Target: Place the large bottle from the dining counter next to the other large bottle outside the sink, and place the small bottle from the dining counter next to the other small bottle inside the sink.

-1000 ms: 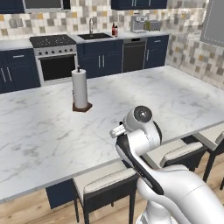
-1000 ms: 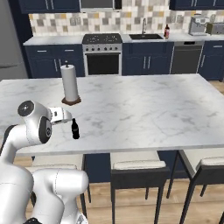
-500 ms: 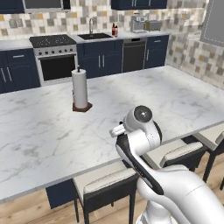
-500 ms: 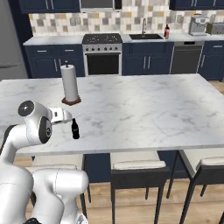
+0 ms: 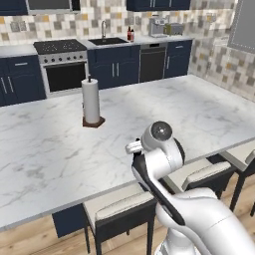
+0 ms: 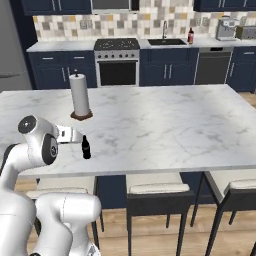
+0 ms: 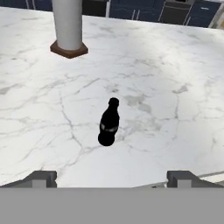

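Note:
A small black bottle [image 7: 109, 123] stands upright on the white marble dining counter [image 6: 165, 125], near its front edge. My gripper [image 7: 112, 178] is open, well above the counter just in front of the bottle and apart from it, with nothing between its fingertips [image 7: 42, 177]. From the right base view the small bottle [image 6: 86, 148] stands right beside my hand [image 6: 70, 135]. Far back, a large reddish bottle [image 6: 190, 36] stands on the worktop beside the sink [image 6: 167, 42]. The large bottle from the dining counter is out of view, and the sink's inside is hidden.
A paper towel roll on a brown base [image 7: 68, 26] stands on the counter behind the bottle, also in the base views [image 5: 91, 102] [image 6: 80, 97]. Stools [image 6: 152, 192] sit under the counter's near edge. A stove [image 6: 117, 60] and a coffee machine [image 6: 226, 29] line the back wall.

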